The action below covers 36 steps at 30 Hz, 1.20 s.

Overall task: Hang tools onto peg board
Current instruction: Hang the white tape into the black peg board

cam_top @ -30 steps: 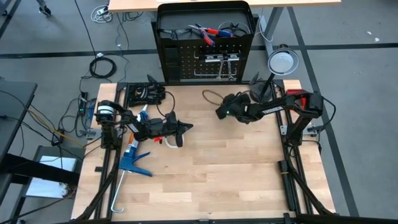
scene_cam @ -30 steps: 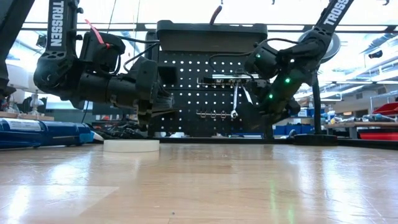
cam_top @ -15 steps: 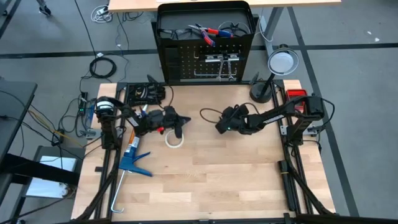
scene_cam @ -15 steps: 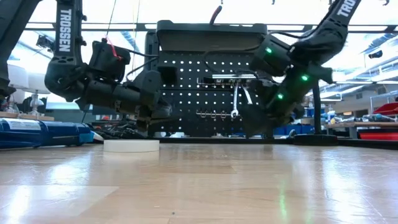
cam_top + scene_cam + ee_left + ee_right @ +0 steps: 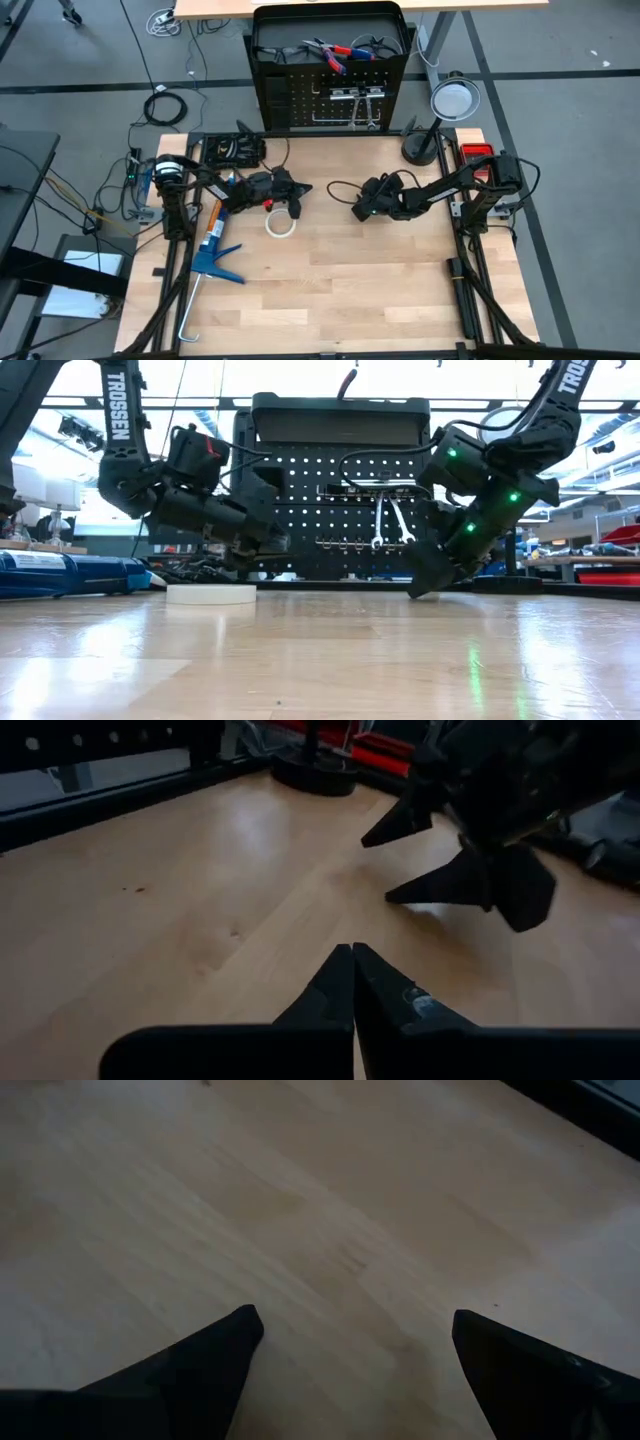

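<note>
The peg board [image 5: 330,95] stands upright at the table's far edge, with silver wrenches [image 5: 385,520] hanging from its hooks. Red-handled pliers [image 5: 335,52] lie in the box behind its top. A white tape roll [image 5: 281,224] lies flat on the table and also shows in the low view [image 5: 211,594]. My left gripper [image 5: 301,189] is shut and empty, just beyond the roll's far side and above the table; its closed fingers show in the left wrist view [image 5: 352,948]. My right gripper [image 5: 355,210] is open and empty, low over bare wood right of the roll [image 5: 355,1320].
A blue caulking gun [image 5: 212,255] lies along the table's left edge. A dark tangle of items [image 5: 232,150] sits at the far left corner. A round lamp on a black stand [image 5: 453,100] is at the far right corner. Bare wood fills the near half.
My left gripper has drawn back from over the tape roll toward the far edge; the roll stays flat where it was. My right gripper has gone toward the near edge and down, close to the table top.
</note>
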Motion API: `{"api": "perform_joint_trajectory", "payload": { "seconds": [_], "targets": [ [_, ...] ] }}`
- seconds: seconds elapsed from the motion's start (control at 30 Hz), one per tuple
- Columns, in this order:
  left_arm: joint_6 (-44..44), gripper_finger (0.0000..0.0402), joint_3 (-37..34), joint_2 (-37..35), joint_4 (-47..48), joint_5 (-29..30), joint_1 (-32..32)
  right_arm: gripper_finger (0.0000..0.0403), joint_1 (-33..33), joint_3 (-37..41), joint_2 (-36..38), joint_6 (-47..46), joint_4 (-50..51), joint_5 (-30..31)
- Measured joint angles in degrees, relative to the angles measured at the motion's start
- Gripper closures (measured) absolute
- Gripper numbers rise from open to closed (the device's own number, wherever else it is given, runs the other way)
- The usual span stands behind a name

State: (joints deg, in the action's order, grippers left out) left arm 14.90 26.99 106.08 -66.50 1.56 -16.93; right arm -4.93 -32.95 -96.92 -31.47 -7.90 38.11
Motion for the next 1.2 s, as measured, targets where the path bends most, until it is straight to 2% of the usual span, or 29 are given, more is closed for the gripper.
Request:
{"api": "perform_joint_trajectory", "payload": {
  "seconds": [0.2, 0.33, 0.57, 0.77, 0.93, 1.1, 1.2],
  "targets": [
    [-4.0, 0.0402, 4.8, 0.0, 8.6, 0.0, 0.0, 0.0057, -0.1, 0.0, 0.0, 0.1, -0.3, -0.7],
    [-6.6, 0.0402, 6.7, -2.4, 15.7, -1.2, 0.2, 0.0064, -0.6, 0.0, 0.1, -0.5, -0.6, -3.6],
    [-16.6, 0.0402, 6.7, -19.2, 41.3, 2.8, 0.5, 0.0081, -0.4, 0.0, 0.1, 1.7, -1.0, -4.9],
    [-18.7, 0.0396, 6.7, -31.1, 63.2, -0.8, 0.5, 0.0089, -0.5, 0.0, 0.1, 9.2, -3.5, -7.9],
    [-14.3, 0.0346, 6.6, -33.0, 71.6, -0.7, 2.2, 0.0089, -0.5, 0.2, -0.2, 16.3, -7.2, -7.8],
    [-10.4, 0.0267, 6.6, -30.9, 75.1, 0.1, 3.1, 0.0091, -0.4, 0.1, -0.2, 21.6, -17.0, -8.2],
    [-8.2, 0.0236, 6.6, -29.1, 76.6, 0.0, 3.1, 0.0093, -0.3, 0.1, -0.2, 22.7, -19.9, -9.1]
  ]
}}
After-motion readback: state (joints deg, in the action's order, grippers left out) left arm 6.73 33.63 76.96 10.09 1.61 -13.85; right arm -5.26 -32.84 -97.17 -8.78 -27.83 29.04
